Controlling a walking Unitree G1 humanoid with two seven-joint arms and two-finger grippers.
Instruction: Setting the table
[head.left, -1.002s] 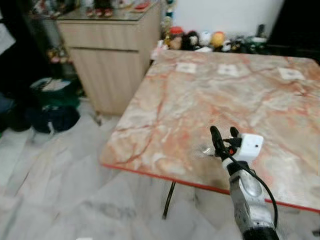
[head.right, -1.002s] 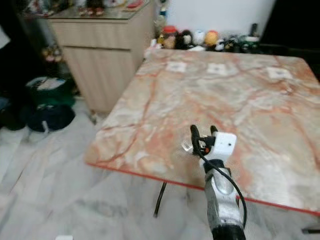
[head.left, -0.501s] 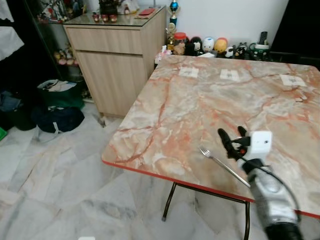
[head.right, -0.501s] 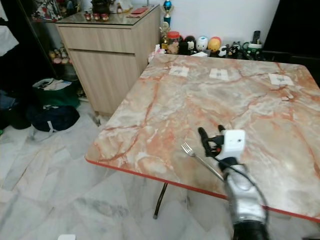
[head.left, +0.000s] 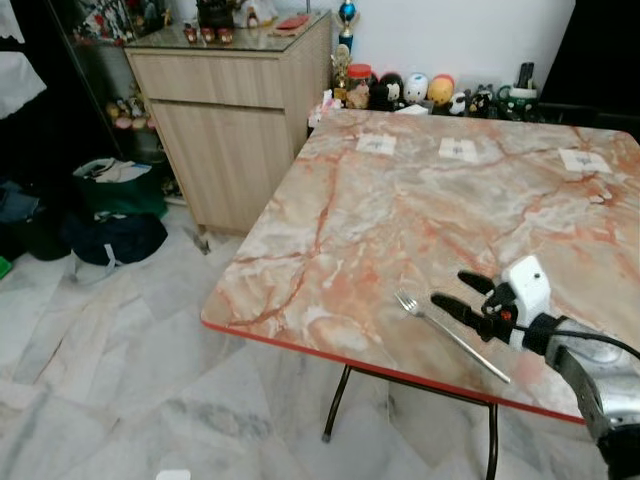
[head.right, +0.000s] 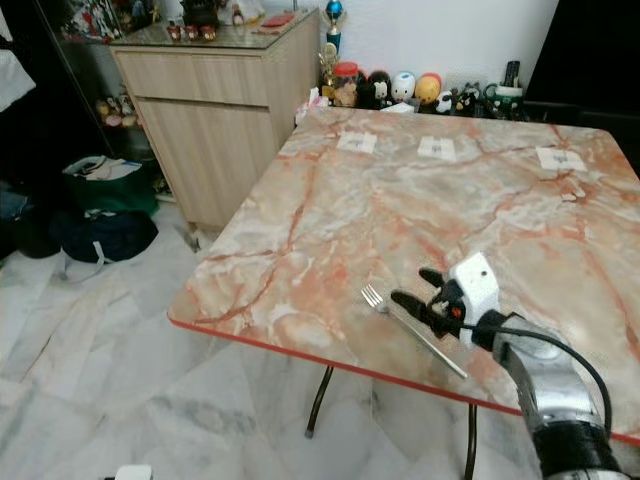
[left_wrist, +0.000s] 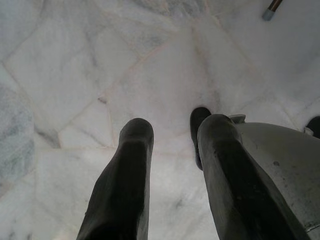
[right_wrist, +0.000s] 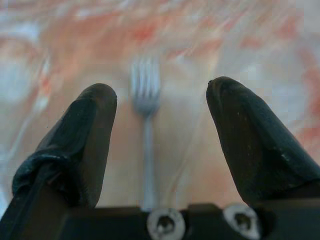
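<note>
A silver fork (head.left: 452, 336) lies flat on the marbled pink table (head.left: 400, 200) near its front edge, tines pointing to the far left. My right gripper (head.left: 452, 288) hovers just over the fork's handle side, open, its fingers pointing left with nothing held. In the right wrist view the fork (right_wrist: 146, 125) lies on the tabletop below the gap between the spread fingertips of the gripper (right_wrist: 159, 87). My left gripper (left_wrist: 175, 125) hangs idle over the pale marble floor, its fingers a little apart and empty.
A wooden cabinet (head.left: 230, 130) stands left of the table's far corner. Dark bags (head.left: 110, 235) lie on the floor at the left. Small figurines (head.left: 420, 90) line the wall behind the table, and three white squares (head.left: 377, 144) lie along its far side.
The fork, near the right gripper's fingers a second ago, now lies free on the table. The right arm has swung to the right and lower, its fingers turned leftward.
</note>
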